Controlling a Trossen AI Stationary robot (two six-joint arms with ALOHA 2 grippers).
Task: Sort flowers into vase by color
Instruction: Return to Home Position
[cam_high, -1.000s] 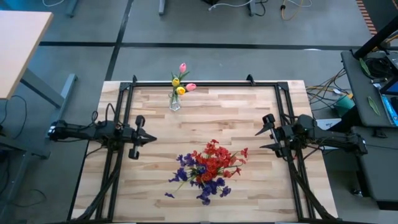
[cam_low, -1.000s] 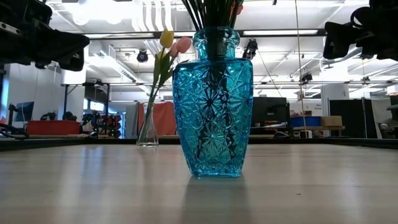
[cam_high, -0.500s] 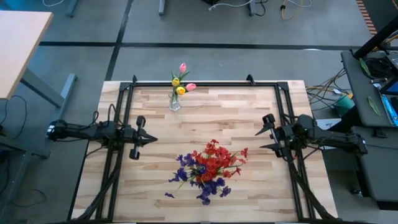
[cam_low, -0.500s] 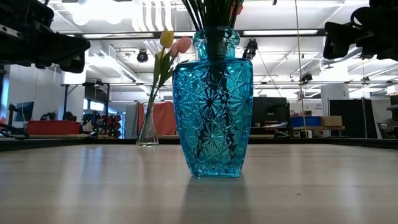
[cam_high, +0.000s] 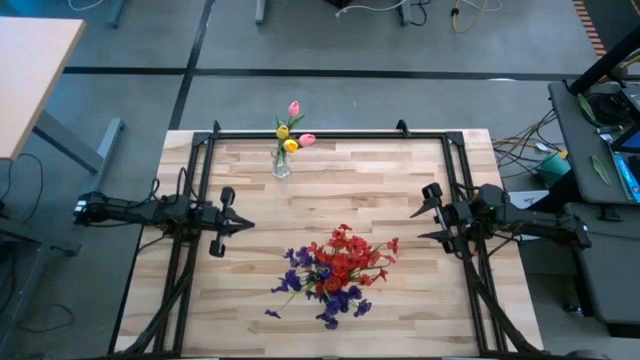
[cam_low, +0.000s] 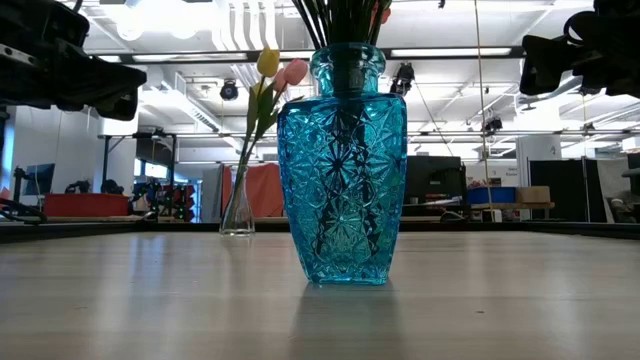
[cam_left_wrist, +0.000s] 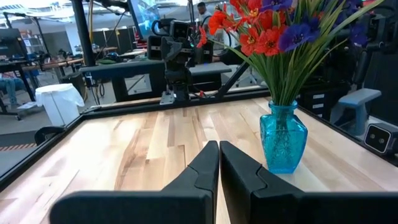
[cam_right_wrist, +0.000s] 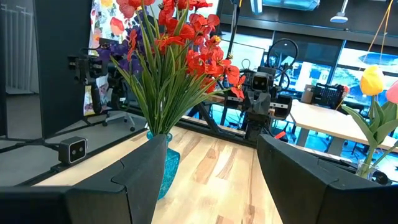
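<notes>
A blue cut-glass vase (cam_low: 342, 165) stands on its base near the table's middle. It holds red clusters (cam_high: 345, 256) and purple clusters (cam_high: 300, 278) together. A small clear vase (cam_high: 282, 166) at the far edge holds yellow tulips (cam_high: 287, 139) and pink tulips (cam_high: 306, 139). My left gripper (cam_high: 246, 224) hovers shut to the left of the blue vase, pointing at it. My right gripper (cam_high: 415, 226) hovers open to its right. In the left wrist view the blue vase (cam_left_wrist: 283, 137) stands ahead of the shut fingers.
A black frame (cam_high: 330, 134) runs along the table's far edge and down both sides under the arms. Bare wood lies between the two vases and around the blue one. Desks and equipment stand beyond the table's edges.
</notes>
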